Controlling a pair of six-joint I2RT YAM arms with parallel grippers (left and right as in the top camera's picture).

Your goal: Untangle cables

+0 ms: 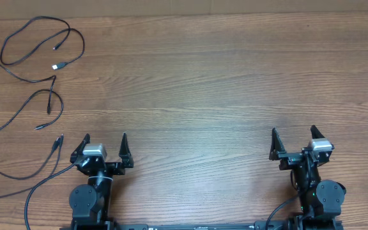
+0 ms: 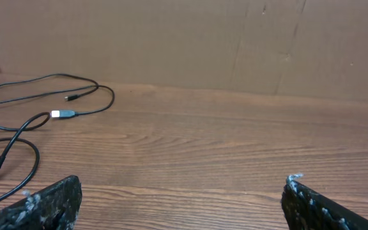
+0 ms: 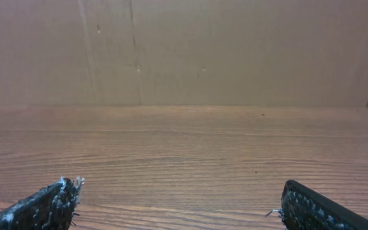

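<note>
On grained wood table (image 1: 222,83), thin looping cables (image 1: 37,38)

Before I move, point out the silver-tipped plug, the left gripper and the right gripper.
silver-tipped plug (image 1: 57,66), overhead view, on its silver end.
left gripper (image 1: 105,137), overhead view, midway between its fingertips.
right gripper (image 1: 293,131), overhead view, midway between its fingertips.

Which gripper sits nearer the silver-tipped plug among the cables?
Left. The left gripper is open, below and slightly right of the silver-tipped plug in the overhead view; the right gripper, also open, sits far across the table to the plug's right.
</note>
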